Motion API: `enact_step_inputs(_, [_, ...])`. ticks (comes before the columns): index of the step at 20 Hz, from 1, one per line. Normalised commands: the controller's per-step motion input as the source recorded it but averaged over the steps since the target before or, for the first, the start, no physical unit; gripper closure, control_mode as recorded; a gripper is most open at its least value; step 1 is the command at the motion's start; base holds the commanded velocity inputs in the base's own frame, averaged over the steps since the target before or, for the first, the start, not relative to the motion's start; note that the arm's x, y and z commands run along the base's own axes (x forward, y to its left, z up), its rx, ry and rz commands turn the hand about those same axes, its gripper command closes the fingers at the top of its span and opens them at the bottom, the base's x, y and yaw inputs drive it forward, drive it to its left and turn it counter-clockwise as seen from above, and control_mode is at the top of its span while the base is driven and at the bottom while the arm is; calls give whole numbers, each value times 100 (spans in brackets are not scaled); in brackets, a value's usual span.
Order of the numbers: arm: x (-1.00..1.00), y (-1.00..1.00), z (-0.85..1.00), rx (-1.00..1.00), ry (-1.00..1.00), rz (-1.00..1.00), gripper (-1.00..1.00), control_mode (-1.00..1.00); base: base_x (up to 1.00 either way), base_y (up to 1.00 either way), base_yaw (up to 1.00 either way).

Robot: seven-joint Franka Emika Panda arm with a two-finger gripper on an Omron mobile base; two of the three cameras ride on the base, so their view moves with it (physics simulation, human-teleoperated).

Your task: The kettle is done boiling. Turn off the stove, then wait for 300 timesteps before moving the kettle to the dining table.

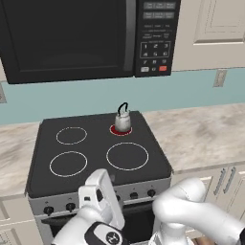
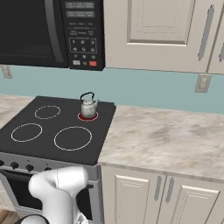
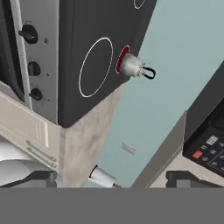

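The kettle (image 1: pixel 122 120) is sitting upright on the far right burner of the stove (image 1: pixel 95 158), whose ring is glowing red beneath it, while the other three rings are showing plain white outlines. The pincer (image 3: pixel 111 179) is hanging in front of the stove's knob panel (image 3: pixel 37 65) with its fingers (image 3: pixel 39 178) standing wide apart and gripping nothing. The black microwave (image 1: pixel 86 36) is hanging above the stove, and the marbled bench (image 2: pixel 166 135) is stretching away to its right.
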Motion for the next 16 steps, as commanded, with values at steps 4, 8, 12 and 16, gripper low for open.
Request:
enact_step_inputs(4, [0,0,-26,-17,6,24,-100,-100,0,0,0])
enact_step_inputs(8, [-1,0,-21,-19,3,21,-100,-100,0,0,0])
enact_step_inputs(12, [0,-1,-23,-17,2,16,-100,-100,0,0,0])
enact_step_inputs(16, [13,-5,-37,-13,3,8,-100,-100,0,0,0])
